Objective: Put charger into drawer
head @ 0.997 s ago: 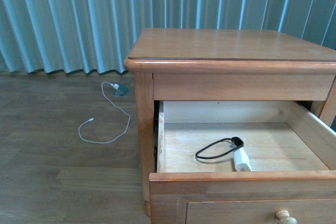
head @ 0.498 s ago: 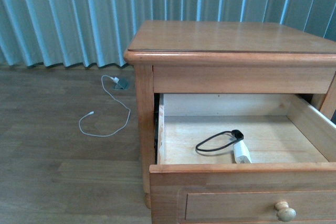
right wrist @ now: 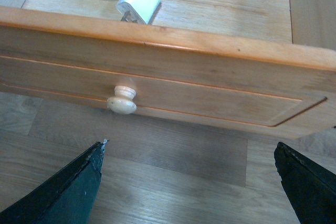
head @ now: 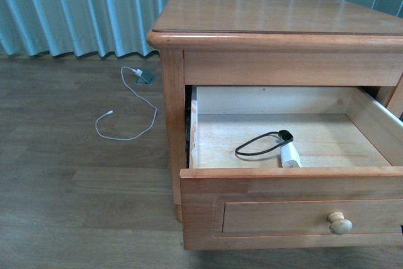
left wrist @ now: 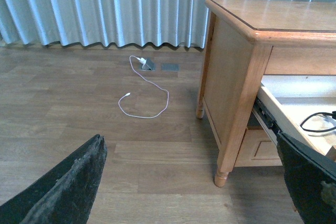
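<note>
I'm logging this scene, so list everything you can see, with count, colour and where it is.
charger: one, white plug with a black looped cable, lying inside the open drawer near its front panel
drawer: one, light-brown wood with a pale interior, pulled out of the nightstand
knob: one, pale, on the drawer front
nightstand: one, light-brown wood, on the floor in front of the curtain
white cable: one, thin, on the floor left of the nightstand
curtain: pale blue-grey, pleated, behind
floor: brown wood planks
left tool: dark fingers apart, empty
right tool: dark fingers apart, empty, below the knob
</note>
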Robot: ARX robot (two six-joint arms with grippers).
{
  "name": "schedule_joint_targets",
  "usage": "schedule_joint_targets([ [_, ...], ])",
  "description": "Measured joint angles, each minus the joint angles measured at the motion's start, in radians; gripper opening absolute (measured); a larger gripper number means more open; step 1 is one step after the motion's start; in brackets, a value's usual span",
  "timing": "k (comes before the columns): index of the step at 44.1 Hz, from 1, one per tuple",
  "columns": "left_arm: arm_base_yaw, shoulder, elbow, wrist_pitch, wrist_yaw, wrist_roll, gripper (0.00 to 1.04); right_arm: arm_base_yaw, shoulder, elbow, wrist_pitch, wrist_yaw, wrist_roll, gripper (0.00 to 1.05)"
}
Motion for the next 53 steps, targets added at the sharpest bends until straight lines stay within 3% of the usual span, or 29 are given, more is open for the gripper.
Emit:
schedule_joint_targets([
  [23,0.000,0.000,0.000,0.000,0.000,0.000,0.99,0.114,0.496,0.286,0.242,0.105,0.043,0.96],
  [53,0.000,0.000,0.000,0.000,0.000,0.000,0.99,0.122,0.944,0.763,0.339,0.192,0.099,0.96],
])
